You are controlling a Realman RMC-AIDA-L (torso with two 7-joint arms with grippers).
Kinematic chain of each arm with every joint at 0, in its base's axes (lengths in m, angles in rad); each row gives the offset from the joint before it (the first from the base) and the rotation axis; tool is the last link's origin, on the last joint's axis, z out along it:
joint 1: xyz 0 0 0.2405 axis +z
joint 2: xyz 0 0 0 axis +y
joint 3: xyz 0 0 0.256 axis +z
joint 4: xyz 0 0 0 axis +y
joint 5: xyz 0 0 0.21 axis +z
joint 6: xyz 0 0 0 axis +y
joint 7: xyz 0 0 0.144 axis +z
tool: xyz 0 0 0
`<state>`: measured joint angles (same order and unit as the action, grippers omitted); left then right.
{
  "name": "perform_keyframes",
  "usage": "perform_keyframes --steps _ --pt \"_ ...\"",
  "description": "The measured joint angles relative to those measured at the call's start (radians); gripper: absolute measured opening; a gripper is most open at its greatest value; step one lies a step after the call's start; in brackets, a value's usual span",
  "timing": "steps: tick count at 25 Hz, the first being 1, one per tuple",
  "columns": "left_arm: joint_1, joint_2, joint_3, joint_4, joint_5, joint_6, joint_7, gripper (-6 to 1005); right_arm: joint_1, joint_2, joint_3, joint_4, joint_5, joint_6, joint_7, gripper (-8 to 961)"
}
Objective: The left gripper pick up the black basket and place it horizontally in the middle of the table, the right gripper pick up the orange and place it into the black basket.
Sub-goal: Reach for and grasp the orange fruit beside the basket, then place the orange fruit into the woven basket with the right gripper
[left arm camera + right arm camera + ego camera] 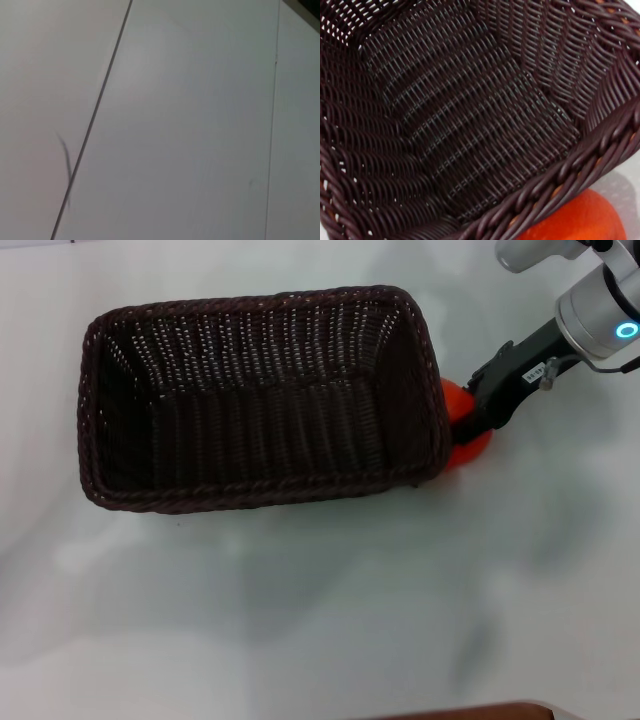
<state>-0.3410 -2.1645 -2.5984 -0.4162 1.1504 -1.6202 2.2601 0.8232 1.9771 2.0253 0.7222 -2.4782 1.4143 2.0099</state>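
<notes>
black basket (265, 390): woven wicker | orange (580, 220): smooth skin | table (300, 610): glossy

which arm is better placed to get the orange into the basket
Right. The right gripper is at the orange, beside the right end of the basket, which lies flat and empty on the table. The left wrist view shows only blank surface.
</notes>
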Motion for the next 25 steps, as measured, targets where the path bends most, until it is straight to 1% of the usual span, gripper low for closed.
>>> perform_keyframes --steps 4,8,10,12,14,16,18,20,23,25 --pt "-0.002 0.0 0.0 0.006 0.0 0.006 -0.001 527 -0.002 -0.003 0.002 0.004 0.003 -0.001 -0.002 552" --pt "-0.004 0.001 -0.001 0.011 0.0 0.007 -0.001 527 -0.007 -0.009 0.02 0.013 0.003 -0.003 -0.002 527" --pt "-0.003 0.001 -0.003 0.011 0.0 0.007 -0.001 527 -0.017 -0.013 0.05 0.033 0.001 -0.003 -0.003 514" --pt "-0.002 0.001 -0.004 0.011 0.0 0.007 -0.001 527 -0.031 -0.017 0.09 0.062 -0.001 -0.003 -0.003 501" --pt "0.0 0.001 -0.006 0.011 0.0 0.007 -0.001 527 -0.049 -0.023 0.163 0.107 0.002 -0.015 -0.004 488" --pt "0.002 0.002 -0.007 0.011 0.0 0.006 -0.001 527 -0.065 -0.023 0.23 0.147 0.023 -0.031 -0.009 473" --pt "0.003 0.002 -0.007 0.011 0.0 0.005 -0.001 528 -0.086 -0.019 0.3 0.181 0.11 -0.038 -0.056 454" --pt "0.003 0.002 -0.008 0.011 0.0 0.004 -0.001 528 -0.109 -0.016 0.33 0.178 0.257 -0.023 -0.144 436" --pt "0.004 0.001 -0.008 0.011 0.0 -0.001 -0.002 528 -0.14 -0.006 0.33 0.142 0.527 0.034 -0.289 410" --pt "0.005 0.0 -0.009 0.011 0.0 -0.002 -0.002 528 -0.146 0.011 0.322 0.103 0.656 0.095 -0.39 393"
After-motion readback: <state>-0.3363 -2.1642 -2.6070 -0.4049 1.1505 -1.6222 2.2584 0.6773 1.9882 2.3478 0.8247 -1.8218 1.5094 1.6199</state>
